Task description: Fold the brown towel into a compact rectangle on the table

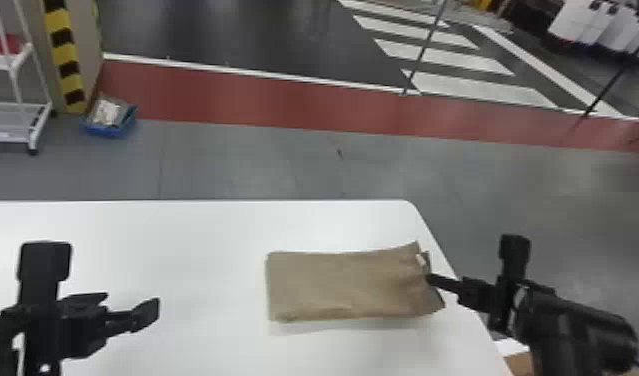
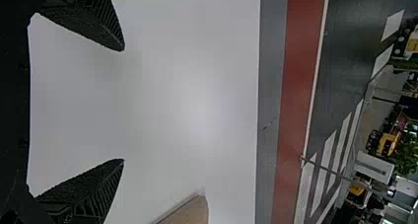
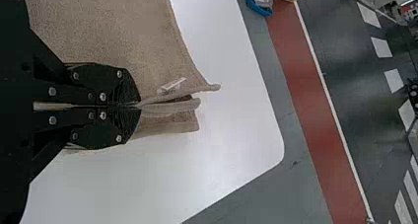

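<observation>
Pinching brown towel [image 1: 343,286] end, right gripper [image 3: 137,105] closed; left gripper [image 2: 123,105] wide, empty. Strip formed; crosswise fold likely left.

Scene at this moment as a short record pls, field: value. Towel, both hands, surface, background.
item: brown towel, lying as a wide rectangle, layers parted at its right end
label: small white tag at that end
grasp: right hand shut on the towel's right end
other arm: left hand open, left of the towel, holding nothing
surface: white table, towel near its right edge
background: blue bin on the floor beyond
</observation>
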### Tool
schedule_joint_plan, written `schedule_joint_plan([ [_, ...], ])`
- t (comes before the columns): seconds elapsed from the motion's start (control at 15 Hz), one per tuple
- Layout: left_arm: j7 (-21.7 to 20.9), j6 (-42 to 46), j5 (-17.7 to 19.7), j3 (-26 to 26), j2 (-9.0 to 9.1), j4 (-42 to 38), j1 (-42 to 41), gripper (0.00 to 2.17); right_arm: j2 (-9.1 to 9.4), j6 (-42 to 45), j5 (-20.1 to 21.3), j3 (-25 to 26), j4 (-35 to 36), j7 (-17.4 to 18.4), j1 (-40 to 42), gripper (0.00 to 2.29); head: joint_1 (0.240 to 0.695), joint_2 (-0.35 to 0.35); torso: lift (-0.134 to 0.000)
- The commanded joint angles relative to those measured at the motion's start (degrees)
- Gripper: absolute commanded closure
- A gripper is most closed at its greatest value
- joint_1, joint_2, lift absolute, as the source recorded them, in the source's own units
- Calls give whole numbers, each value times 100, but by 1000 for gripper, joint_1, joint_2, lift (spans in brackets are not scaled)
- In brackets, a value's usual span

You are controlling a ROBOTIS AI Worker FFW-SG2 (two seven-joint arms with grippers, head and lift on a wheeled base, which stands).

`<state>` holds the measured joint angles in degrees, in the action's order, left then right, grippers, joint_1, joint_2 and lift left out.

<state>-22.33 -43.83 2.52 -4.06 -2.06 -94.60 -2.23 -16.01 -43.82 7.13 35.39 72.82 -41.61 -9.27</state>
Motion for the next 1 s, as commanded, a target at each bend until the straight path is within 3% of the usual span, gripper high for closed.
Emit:
schedule_joint_plan([
  [0.0,0,9,-6,-34,-5,-6,-23,80,-25,184,60,-67,-119,101,-4,282,695,-350,0],
  [0.07,0,9,3,-25,-5,-23,-49,80,-25,149,60,-67,-119,154,-22,-1,695,-350,0],
  [0.33,-9,9,-6,-25,-5,-50,-102,80,-34,-79,60,38,22,74,92,33,695,-350,0],
  [0.47,-9,9,3,-25,-5,-59,-119,80,-140,-150,60,47,22,39,224,53,695,-350,0],
  [0.93,-26,27,3,-34,-5,-50,-137,80,-201,712,210,-14,-488,259,303,90,695,-350,0],
])
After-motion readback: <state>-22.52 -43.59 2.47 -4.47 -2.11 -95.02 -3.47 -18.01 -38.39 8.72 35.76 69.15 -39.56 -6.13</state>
